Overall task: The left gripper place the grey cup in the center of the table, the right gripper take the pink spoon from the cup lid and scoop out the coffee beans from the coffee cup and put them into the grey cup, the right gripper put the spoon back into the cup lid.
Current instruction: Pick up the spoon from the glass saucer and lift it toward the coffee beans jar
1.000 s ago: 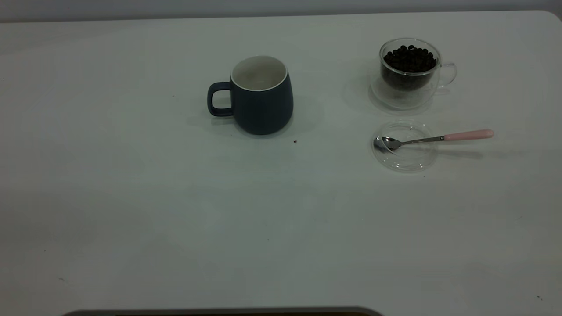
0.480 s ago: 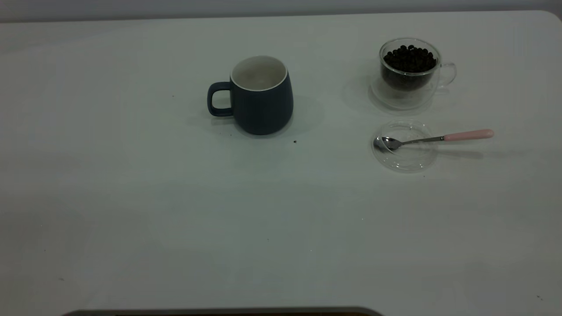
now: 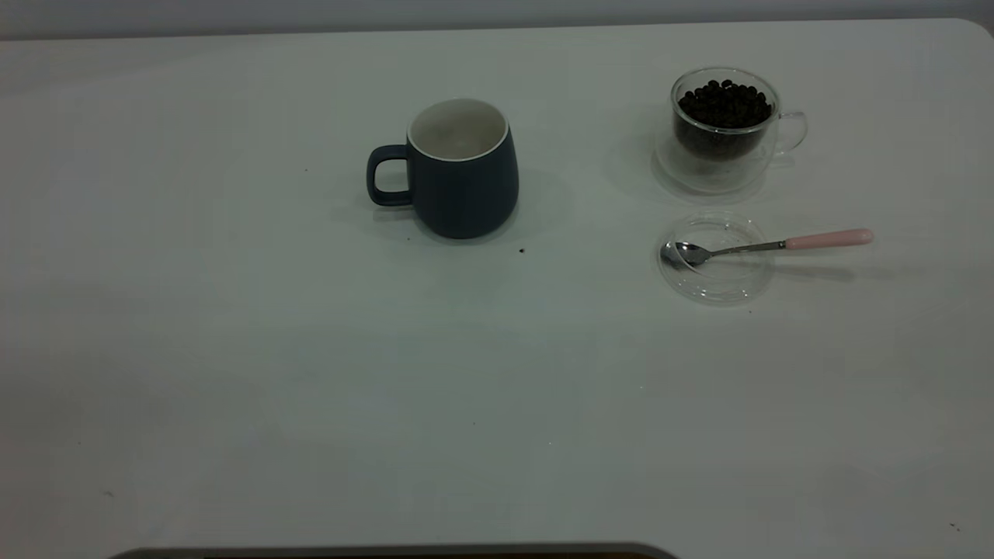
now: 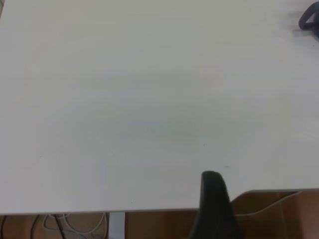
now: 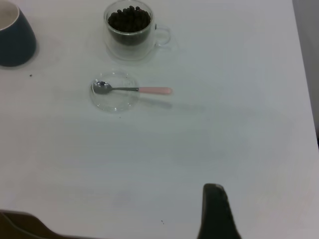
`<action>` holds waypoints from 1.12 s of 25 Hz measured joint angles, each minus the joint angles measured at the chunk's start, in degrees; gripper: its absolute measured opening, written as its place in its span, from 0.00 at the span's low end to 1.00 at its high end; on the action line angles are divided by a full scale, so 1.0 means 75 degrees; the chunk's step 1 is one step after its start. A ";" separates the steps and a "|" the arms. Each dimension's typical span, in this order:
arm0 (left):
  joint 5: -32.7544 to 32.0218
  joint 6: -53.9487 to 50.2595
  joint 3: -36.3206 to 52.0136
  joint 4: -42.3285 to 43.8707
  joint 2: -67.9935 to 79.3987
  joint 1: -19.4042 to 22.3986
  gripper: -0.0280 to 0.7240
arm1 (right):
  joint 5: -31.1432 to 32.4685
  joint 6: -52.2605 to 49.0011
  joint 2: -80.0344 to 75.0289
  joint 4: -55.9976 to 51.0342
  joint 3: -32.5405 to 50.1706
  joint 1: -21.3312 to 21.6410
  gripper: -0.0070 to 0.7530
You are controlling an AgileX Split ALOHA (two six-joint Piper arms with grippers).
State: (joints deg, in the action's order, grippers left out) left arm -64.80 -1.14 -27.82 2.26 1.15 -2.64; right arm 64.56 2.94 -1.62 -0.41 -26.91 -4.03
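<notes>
The grey cup stands upright near the middle of the table, handle to the left; its inside looks white and empty. The pink spoon lies with its bowl in the cup lid and its pink handle sticking out to the right. Behind the lid is the coffee cup, full of coffee beans. Neither arm shows in the exterior view. My left gripper hangs at the table's near edge, far from the cup. My right gripper is over bare table, well short of the spoon.
A few dark specks lie on the tabletop, one just in front of the grey cup. The table's near edge, a wooden floor and cables show in the left wrist view. A dark curved edge runs along the front.
</notes>
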 joint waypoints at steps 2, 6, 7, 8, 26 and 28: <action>-0.0001 0.0000 0.0000 0.0000 0.0000 0.0000 0.82 | 0.0000 0.0000 0.0000 0.0000 0.0000 0.0000 0.71; -0.0008 -0.0055 0.0000 -0.0024 0.0000 0.0000 0.82 | 0.0000 0.0000 0.0000 0.0000 0.0000 0.0000 0.71; -0.0008 -0.0072 0.0000 -0.0030 0.0000 0.0000 0.82 | 0.0000 0.0000 0.0000 0.0000 0.0000 0.0000 0.71; -0.0008 -0.0110 0.0000 -0.0039 0.0000 0.0000 0.82 | 0.0000 0.0000 0.0000 0.0000 0.0000 0.0000 0.71; -0.0008 -0.0200 0.0000 -0.0039 0.0000 0.0000 0.82 | 0.0000 0.0000 0.0000 0.0000 0.0000 0.0000 0.71; -0.0008 -0.0200 0.0000 -0.0039 0.0000 0.0000 0.82 | 0.0000 0.0000 0.0000 0.0000 0.0000 0.0000 0.71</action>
State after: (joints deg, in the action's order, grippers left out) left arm -64.86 -2.64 -27.82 1.97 1.15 -2.64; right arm 64.56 2.94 -1.62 -0.41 -26.91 -4.03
